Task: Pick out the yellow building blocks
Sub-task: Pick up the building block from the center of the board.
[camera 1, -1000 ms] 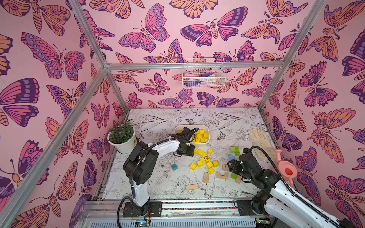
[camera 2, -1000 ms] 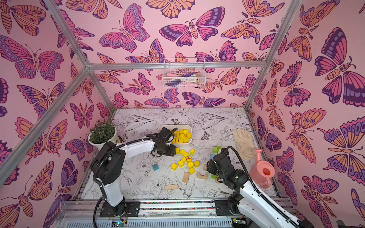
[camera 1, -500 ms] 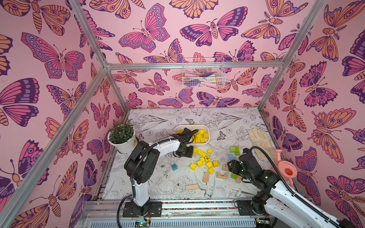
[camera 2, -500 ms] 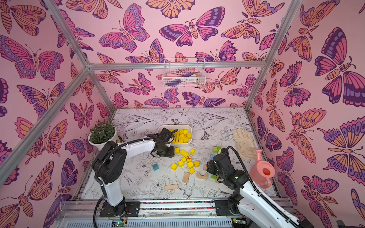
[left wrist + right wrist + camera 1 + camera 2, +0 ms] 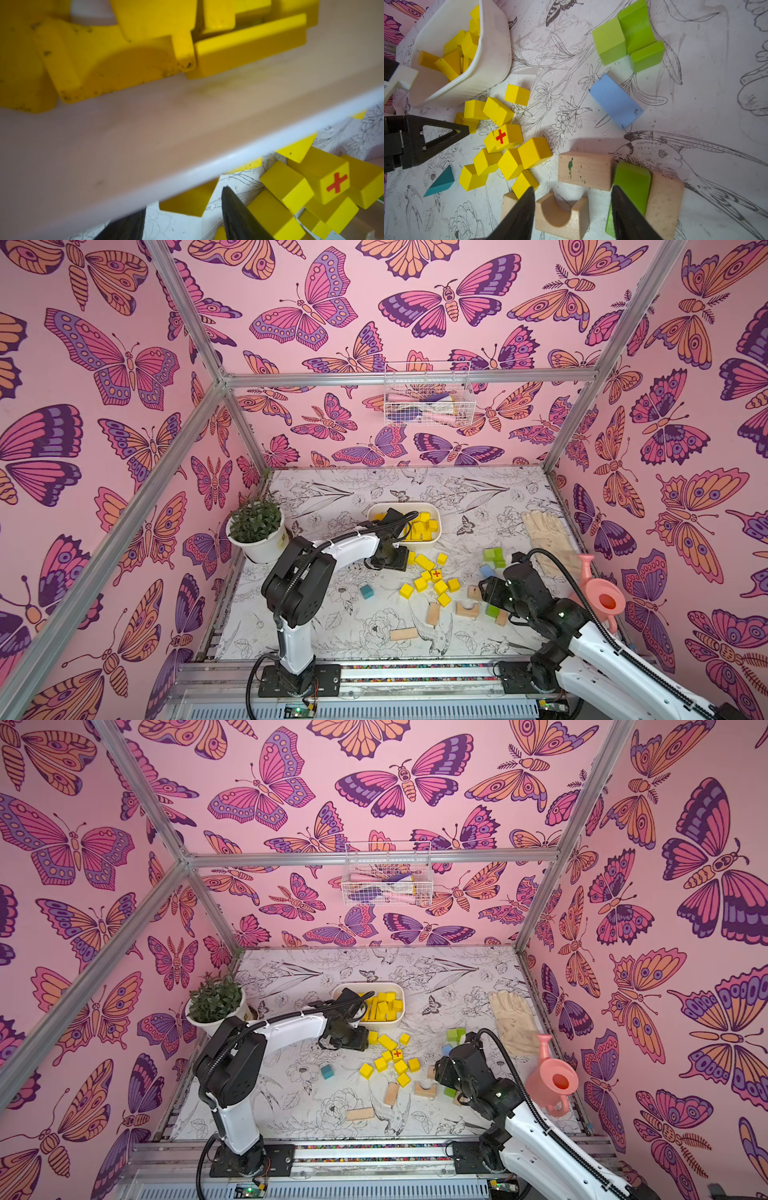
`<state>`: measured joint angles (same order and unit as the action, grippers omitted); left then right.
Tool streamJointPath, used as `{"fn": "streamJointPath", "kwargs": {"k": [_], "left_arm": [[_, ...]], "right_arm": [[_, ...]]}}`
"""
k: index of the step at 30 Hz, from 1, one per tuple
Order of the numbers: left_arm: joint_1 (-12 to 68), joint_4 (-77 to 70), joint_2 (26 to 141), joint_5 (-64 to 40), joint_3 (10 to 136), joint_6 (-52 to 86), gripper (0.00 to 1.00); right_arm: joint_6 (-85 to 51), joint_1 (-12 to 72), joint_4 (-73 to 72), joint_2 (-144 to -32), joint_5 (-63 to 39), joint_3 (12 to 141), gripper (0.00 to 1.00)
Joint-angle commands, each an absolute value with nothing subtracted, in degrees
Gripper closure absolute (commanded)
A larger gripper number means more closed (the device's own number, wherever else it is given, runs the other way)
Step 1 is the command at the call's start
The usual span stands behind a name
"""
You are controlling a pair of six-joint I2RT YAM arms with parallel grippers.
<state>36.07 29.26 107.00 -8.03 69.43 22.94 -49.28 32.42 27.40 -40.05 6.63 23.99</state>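
Observation:
Several loose yellow building blocks point(image 5: 432, 580) lie in a cluster mid-table, among them a cube with a red cross point(image 5: 436, 573) point(image 5: 502, 136). More yellow blocks point(image 5: 422, 526) fill the white tub point(image 5: 403, 506) behind them. My left gripper point(image 5: 405, 562) hangs low at the tub's front wall, beside the cluster. In the left wrist view it point(image 5: 184, 199) is open, holds nothing, and a yellow block point(image 5: 187, 202) lies just ahead of its tips. My right gripper point(image 5: 573, 188) is open above a tan arch block point(image 5: 560, 214), at the cluster's right edge.
Green blocks point(image 5: 494, 558), a blue block point(image 5: 486, 571), a teal cube point(image 5: 366, 591) and tan blocks point(image 5: 403, 633) are scattered round the cluster. A potted plant point(image 5: 259, 539) stands at the left wall; a glove point(image 5: 548, 531) and pink watering can point(image 5: 602, 597) lie at the right.
My left gripper has barely moved and is still low beside the loose yellow blocks. The right arm has not moved.

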Motion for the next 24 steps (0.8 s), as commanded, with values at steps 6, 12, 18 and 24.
{"fn": "streamJointPath", "kwargs": {"k": [6, 12, 18, 24], "left_arm": [[36.7, 31.6, 110.1, -7.4, 73.1, 22.7, 0.45], [37.0, 32.4, 110.8, -7.1, 74.0, 22.8, 0.57], [37.1, 32.4, 109.9, -6.5, 72.7, 22.5, 0.63], [37.0, 32.3, 108.7, -6.1, 71.5, 22.1, 0.65]], "right_arm": [[-49.3, 31.8, 27.2, -39.7, 6.1, 23.4, 0.41], [-49.2, 31.4, 27.2, -39.4, 5.8, 23.3, 0.41], [-49.3, 31.2, 26.9, -39.6, 5.5, 23.1, 0.41], [-49.3, 31.1, 26.8, -39.2, 5.5, 23.0, 0.41]]}}
